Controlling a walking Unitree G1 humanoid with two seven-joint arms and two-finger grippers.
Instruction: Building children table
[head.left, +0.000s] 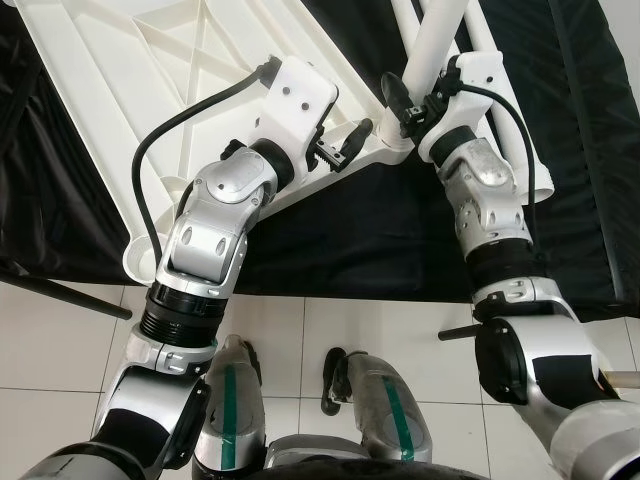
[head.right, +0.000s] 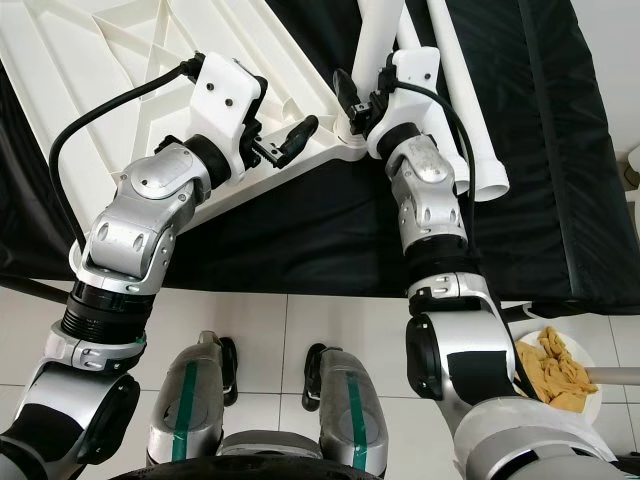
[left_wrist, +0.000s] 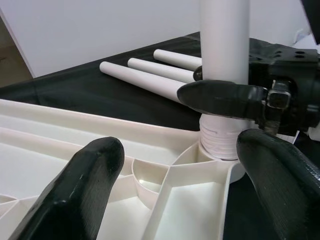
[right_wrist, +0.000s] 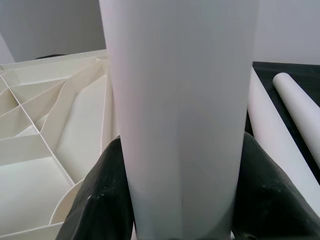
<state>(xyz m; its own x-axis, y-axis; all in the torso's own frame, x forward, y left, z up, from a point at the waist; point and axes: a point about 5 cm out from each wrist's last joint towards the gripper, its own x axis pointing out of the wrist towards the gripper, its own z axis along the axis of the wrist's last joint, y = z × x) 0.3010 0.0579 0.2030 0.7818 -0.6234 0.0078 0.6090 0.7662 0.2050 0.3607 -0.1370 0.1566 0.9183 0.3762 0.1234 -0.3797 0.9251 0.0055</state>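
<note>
Right gripper (head.left: 400, 100): fingers closed around the white table leg (head.left: 432, 45), which stands upright in the corner socket (left_wrist: 220, 150) of the upturned white tabletop (head.left: 150, 60); threaded leg end visible at the socket mouth. Left gripper (head.right: 285, 140): fingers spread apart, holding nothing, poised over the ribbed underside of the tabletop just beside that same corner. Tabletop: lies face down on a black cloth (head.left: 350, 240), ribs and compartments upward, one rounded socket corner (head.left: 140, 262) overhanging toward the floor. Spare legs (left_wrist: 150, 75): three white tubes lying side by side on the cloth beyond the held leg, apart from the tabletop. Container: white bowl (head.right: 590, 395) on the floor at the robot's right, holding pale yellow crinkled pieces (head.right: 555, 370); kind cannot be told. Surface: the cloth covers a low flat support ending in a straight edge near the robot's legs. Floor (head.left: 60, 350): white tiles with grey joints. Open tile lies between the cloth edge and the robot's feet; a dark rod (head.left: 65, 295) slants across the tiles at the left.
</note>
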